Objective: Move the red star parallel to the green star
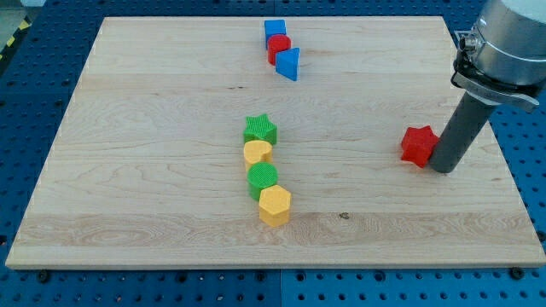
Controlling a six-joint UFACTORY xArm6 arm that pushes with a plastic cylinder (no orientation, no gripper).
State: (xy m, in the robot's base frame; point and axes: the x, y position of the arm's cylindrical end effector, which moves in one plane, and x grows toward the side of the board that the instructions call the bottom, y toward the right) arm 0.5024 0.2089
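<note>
The red star lies on the wooden board at the view's right. My tip rests on the board just right of the red star, touching or nearly touching its right side. The green star sits near the board's middle, at the top of a short column of blocks, far to the left of the red star and slightly higher in the view.
Below the green star lie a yellow heart, a green round block and a yellow hexagon. At the view's top stand a blue cube, a red cylinder and a blue triangle.
</note>
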